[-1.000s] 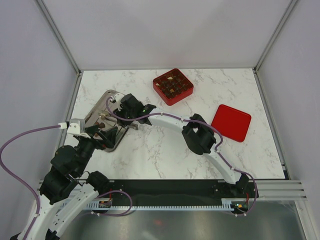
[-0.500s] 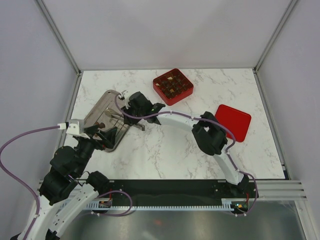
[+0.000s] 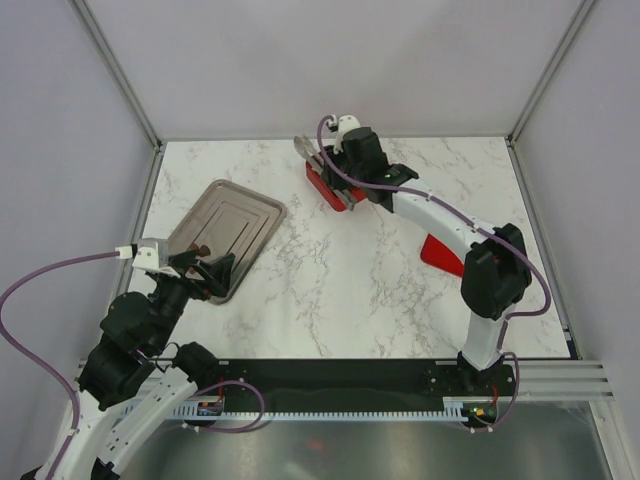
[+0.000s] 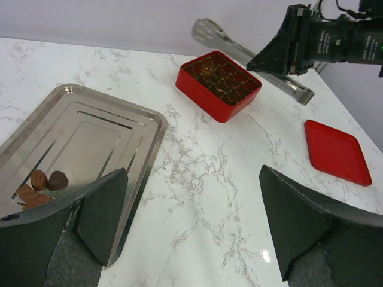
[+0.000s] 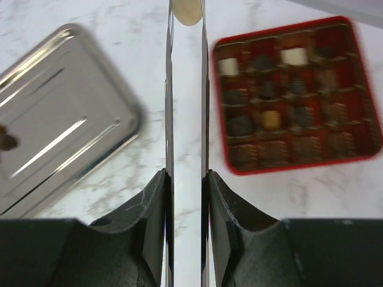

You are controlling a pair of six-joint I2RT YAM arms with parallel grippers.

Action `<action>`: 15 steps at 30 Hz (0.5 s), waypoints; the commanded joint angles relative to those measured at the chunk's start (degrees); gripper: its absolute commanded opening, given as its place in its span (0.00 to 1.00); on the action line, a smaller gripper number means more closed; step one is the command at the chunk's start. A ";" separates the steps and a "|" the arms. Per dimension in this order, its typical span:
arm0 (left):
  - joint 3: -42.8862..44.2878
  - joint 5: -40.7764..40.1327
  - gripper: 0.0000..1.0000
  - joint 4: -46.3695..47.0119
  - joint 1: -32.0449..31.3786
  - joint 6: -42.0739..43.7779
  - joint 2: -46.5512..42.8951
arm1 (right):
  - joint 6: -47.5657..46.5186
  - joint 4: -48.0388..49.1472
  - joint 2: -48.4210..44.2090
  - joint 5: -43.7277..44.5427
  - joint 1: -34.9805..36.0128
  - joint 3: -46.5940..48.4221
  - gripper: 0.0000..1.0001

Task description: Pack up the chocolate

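Resting in two places, chocolate [image 4: 57, 180]: a small cluster of brown pieces in the near-left corner of the steel tray [image 4: 149, 116], and a larger lot in the gridded compartments of the red box [image 4: 200, 98]. Box contents: mostly dark brown, two pale cream, one tan-gold. The right wrist view is too blurred for a sure count.

Steel tray: rectangular and shallow, on the left of the marble tabletop [image 3: 330, 290].

Red box: square, at the far middle of the table, well apart from the tray. The right arm partly hides it in the top view.

Tongs [image 5: 169, 89]: long, metal, the two arms drawn nearly parallel. They are held above the table just beside the box on its tray side, tips reaching past the box's far edge. A pale rounded shape sits between the tips; whether it is a piece of chocolate or the tong head cannot be told.

Right gripper [image 5: 187, 179]: clenched on the tongs, one finger pressed against each arm from outside.

Left gripper [image 4: 191, 197]: jaws spread wide and released, nothing between them, hovering over the near end of the steel tray.

Red lid [image 4: 335, 152]: flat and square, on the right of the table, apart from the box.
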 commanded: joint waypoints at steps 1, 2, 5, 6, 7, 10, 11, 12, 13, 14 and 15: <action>-0.07 0.22 1.00 2.45 0.09 1.61 -0.21 | -2.25 -6.33 -3.05 10.60 -4.07 -0.66 0.34; -0.07 0.31 1.00 2.54 0.09 1.61 -0.21 | -2.43 -7.39 -2.87 11.75 -5.04 -0.40 0.33; -0.07 0.31 1.00 2.45 0.09 1.70 -0.21 | -2.08 -10.04 -2.08 12.73 -8.47 -0.66 0.33; -0.07 0.22 1.00 2.45 0.09 1.70 -0.29 | -1.91 -10.13 -2.08 12.56 -9.69 -0.83 0.33; -0.07 0.22 1.00 2.45 0.09 1.70 -0.21 | -1.82 -10.39 -1.91 12.56 -10.05 -1.01 0.34; 0.02 0.13 1.00 2.54 0.09 1.70 -0.03 | -1.03 -10.83 -1.38 12.56 -11.37 -1.45 0.34; -0.06 0.13 1.00 2.45 0.09 1.70 0.06 | -0.68 -11.00 -1.20 12.47 -11.55 -1.45 0.34; -0.07 0.13 1.00 2.45 0.09 1.70 0.23 | -0.67 -11.09 -0.77 12.38 -11.90 -1.45 0.34; -0.07 0.13 1.00 2.45 0.09 1.70 0.15 | -0.59 -11.27 -0.59 12.38 -12.08 -1.45 0.34; -0.07 0.13 1.00 2.54 0.09 1.79 0.15 | -0.59 -11.27 -0.24 12.38 -12.25 -1.45 0.34; -0.07 0.13 1.00 2.45 0.18 1.70 0.06 | -0.59 -11.27 0.11 12.29 -12.26 -1.45 0.34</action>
